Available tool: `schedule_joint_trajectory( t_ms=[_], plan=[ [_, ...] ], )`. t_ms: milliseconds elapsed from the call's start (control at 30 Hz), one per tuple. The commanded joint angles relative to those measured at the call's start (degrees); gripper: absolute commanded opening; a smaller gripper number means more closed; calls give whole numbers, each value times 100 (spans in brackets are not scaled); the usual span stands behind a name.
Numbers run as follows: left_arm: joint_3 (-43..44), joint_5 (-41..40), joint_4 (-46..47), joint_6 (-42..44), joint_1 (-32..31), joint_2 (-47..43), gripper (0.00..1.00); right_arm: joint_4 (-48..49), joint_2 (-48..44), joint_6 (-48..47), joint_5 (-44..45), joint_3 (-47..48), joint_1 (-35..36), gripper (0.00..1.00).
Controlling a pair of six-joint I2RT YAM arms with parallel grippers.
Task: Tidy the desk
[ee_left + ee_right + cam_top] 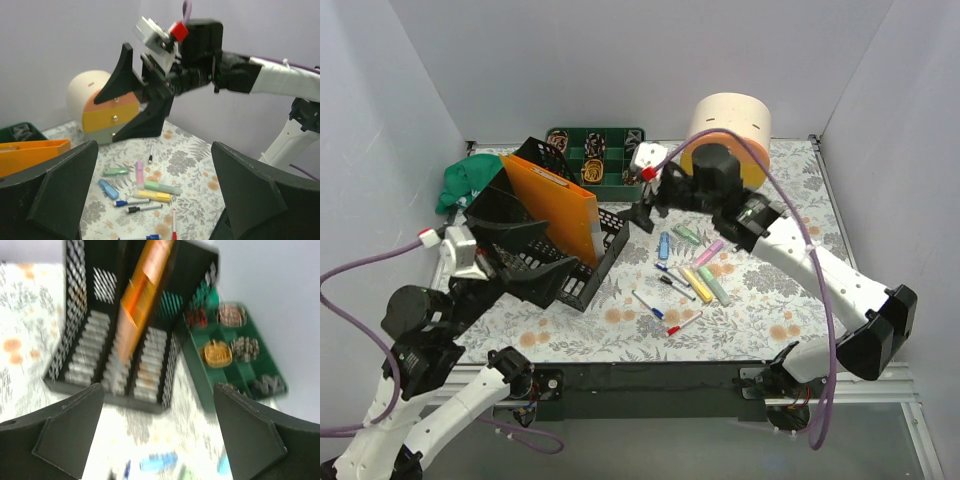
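Reading the top view from nine o'clock across, we find the left tool (154, 150) released, its jaws wide and empty, at the left end of the black mesh rack (575, 275); we cannot tell whether it touches the rack. An orange folder (555, 205) leans in the rack's slots. A green cloth (460, 185) lies bunched at ten o'clock. At twelve o'clock, on the far edge, sits the green tray (560, 135), with small items in its compartments. The right tool (159, 400) hovers just right of the rack, likewise released, with nothing between its fingers. Toward five o'clock from it, pens and highlighters (685, 275) lie scattered, and at one o'clock stands a round drawer box (730, 125). All of this rests on the floral tabletop (770, 300). We judge the tabletop stiff, heavy and fixed, so there is nowhere on it we would take hold. The pens look light, smooth and apt to roll, so we would pinch each across the barrel near its middle.
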Motion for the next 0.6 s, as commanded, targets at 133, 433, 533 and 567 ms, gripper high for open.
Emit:
schedule_joint_trajectory(
  t_ms=[133,433,533,567],
  plan=[
    [300,505,160,-959,3,1315,98,-3428,29,-768,-1006,1317,-1997,99],
    [985,883,468,-1671,3,3070,98,-2449,-858,276,-1185,-500,-3814,97],
    [1258,866,529,-1768,3,3660,98,-1412,-1333,855,-1766,-1853,-4580,96],
    [1372,840,530,-1786,-6,3819,98,-1241,-1430,945,-1837,-2327,-4860,96]
  ],
)
